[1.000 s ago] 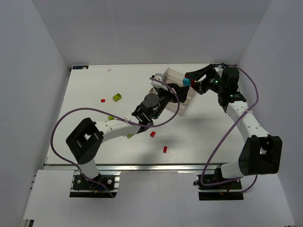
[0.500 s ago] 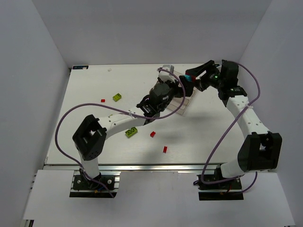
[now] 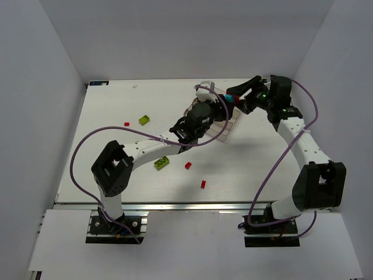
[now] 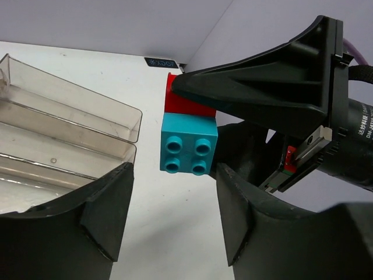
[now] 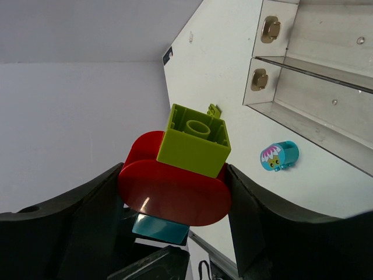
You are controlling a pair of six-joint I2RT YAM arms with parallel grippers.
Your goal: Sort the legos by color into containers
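Found loose on the counter, left half of the top view: two lime green bricks and three small red bricks, all well apart from both arms and none inside the clear tray.

Left wrist view, left to right:
- Tray compartments at the left edge, apparently holding no brick in the part visible.
- Left gripper with fingers spread wider than a brick and nothing in hand.
- Centre of frame, just beyond the fingertips and in line with the gap: cyan brick, studded face turned toward this camera. No contact with either finger, so far as can be told.
- Seated against it on the far side, a red brick.
- At right, one black finger of the other arm pressed on that red brick.

Right wrist view: a lime green brick at the opposite end of the same brick stack. Right gripper clamped across the red middle piece, holding the stack off the counter beside the tray's near end.

Judged: stack axis pointing roughly at the left wrist, cyan end nearest. Left arm better placed to close on the cyan side walls and pull that brick free.
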